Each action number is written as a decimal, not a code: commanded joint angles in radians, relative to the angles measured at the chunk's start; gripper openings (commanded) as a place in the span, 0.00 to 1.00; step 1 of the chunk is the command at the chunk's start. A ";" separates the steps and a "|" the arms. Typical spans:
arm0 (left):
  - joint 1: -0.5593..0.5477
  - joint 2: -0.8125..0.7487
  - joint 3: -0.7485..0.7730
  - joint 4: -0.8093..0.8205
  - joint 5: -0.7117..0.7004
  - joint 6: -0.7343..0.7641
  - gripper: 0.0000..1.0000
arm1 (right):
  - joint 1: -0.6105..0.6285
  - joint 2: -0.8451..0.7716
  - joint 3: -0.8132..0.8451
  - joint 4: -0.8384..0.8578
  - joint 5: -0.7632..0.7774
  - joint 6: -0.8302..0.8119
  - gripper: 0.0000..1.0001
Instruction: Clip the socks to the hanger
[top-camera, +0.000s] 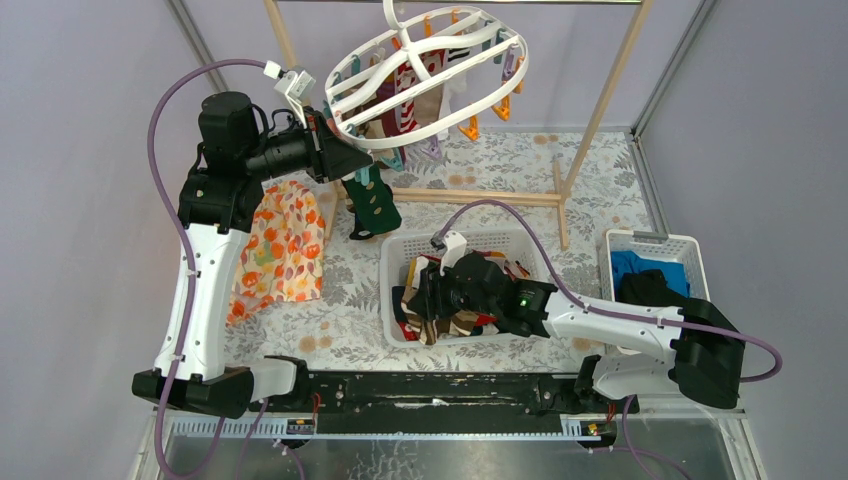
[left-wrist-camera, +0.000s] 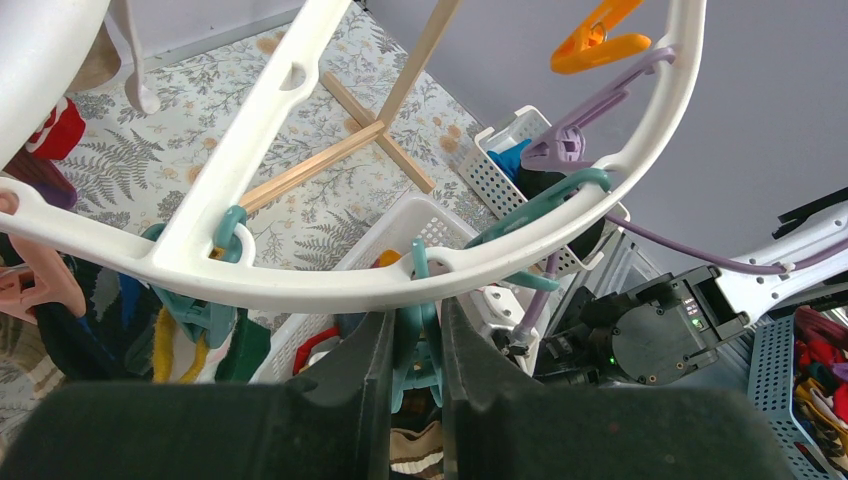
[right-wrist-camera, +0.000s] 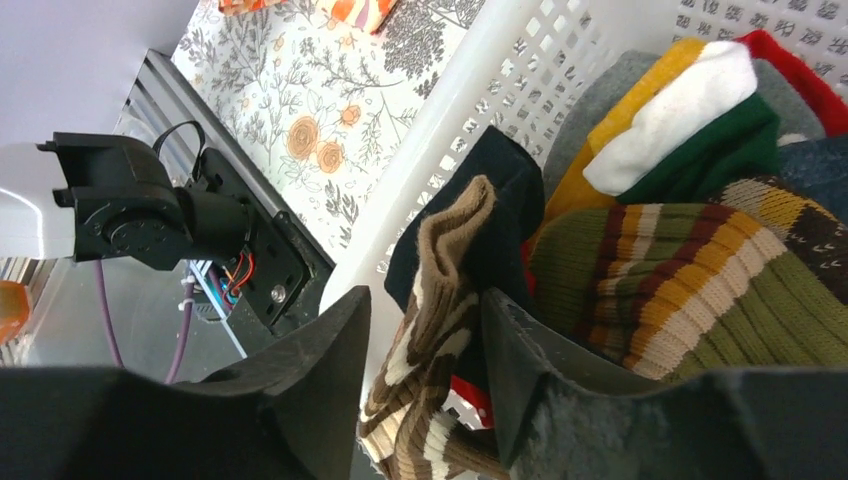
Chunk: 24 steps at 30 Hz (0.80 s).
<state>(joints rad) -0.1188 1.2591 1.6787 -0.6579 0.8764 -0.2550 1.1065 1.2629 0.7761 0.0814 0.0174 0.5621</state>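
Note:
The white oval hanger (top-camera: 480, 103) hangs from the wooden rack at the back, with orange, teal and purple clips and several socks clipped on it. A dark green sock (top-camera: 375, 205) dangles below its near-left edge. My left gripper (top-camera: 345, 160) is raised there, shut on a teal clip (left-wrist-camera: 418, 340) just under the hanger rim (left-wrist-camera: 300, 290). My right gripper (top-camera: 425, 295) is down in the white basket (top-camera: 395, 250) of mixed socks. Its jaws stand open around a brown striped sock (right-wrist-camera: 440, 270), next to an olive striped sock (right-wrist-camera: 680, 270).
An orange floral cloth (top-camera: 285, 240) lies at the left under the left arm. The pale wooden rack (top-camera: 600, 110) has a floor bar (top-camera: 470, 195) behind the basket. A second white basket (top-camera: 655, 265) with blue and black clothes stands at the right.

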 joint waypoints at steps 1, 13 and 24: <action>-0.004 -0.007 -0.002 0.001 0.052 0.002 0.02 | 0.011 -0.030 0.017 0.084 0.072 -0.020 0.48; -0.004 -0.007 0.000 0.001 0.049 0.005 0.02 | 0.013 -0.031 0.012 0.154 -0.002 -0.019 0.00; -0.004 0.001 0.005 0.002 0.062 -0.005 0.02 | -0.077 -0.052 0.100 0.299 -0.349 0.036 0.00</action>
<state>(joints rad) -0.1188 1.2613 1.6787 -0.6579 0.8810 -0.2554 1.0882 1.2453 0.8059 0.2245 -0.1318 0.5549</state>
